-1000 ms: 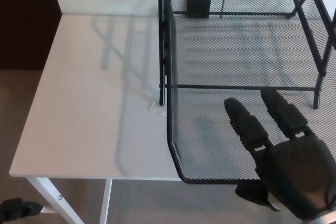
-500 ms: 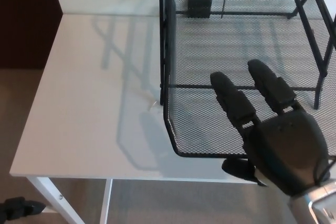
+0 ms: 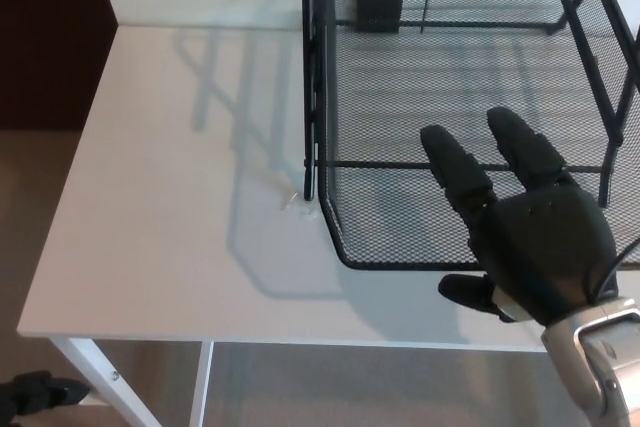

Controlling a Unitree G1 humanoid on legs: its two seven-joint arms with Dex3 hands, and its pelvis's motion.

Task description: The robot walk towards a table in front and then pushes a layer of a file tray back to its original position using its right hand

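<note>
Head view shows your right robot hand (image 3: 535,247) low at the desk's (image 3: 170,197) front edge, toward its right side. It grasps nothing: the two fingers (image 3: 455,172) are stretched forward and spread, the thumb juts out to the left below the palm, and the palm looks pressed against the front rim of the pulled-out layer (image 3: 400,217). Your left robot hand is partly in view at the bottom-left corner.

That layer is the mesh shelf of the black file tray (image 3: 315,67), which stands on the right half of the desk near its back edge. The layer's front rim sticks out past the tray's front upright, toward the desk's front edge, so it is not yet home.

You are in the push step, judging by this: the walk looks done and the slide is partly made. Next, drive the palm straight toward the back edge, along the rails, until the rim lines up with the front uprights. Keep the fingers flat so they do not snag the mesh, and watch that the whole tray does not skid backward.

Count: one desk, one file tray, one layer out, one small black block (image 3: 379,11) at the tray's back, two robot hands at least partly visible.
</note>
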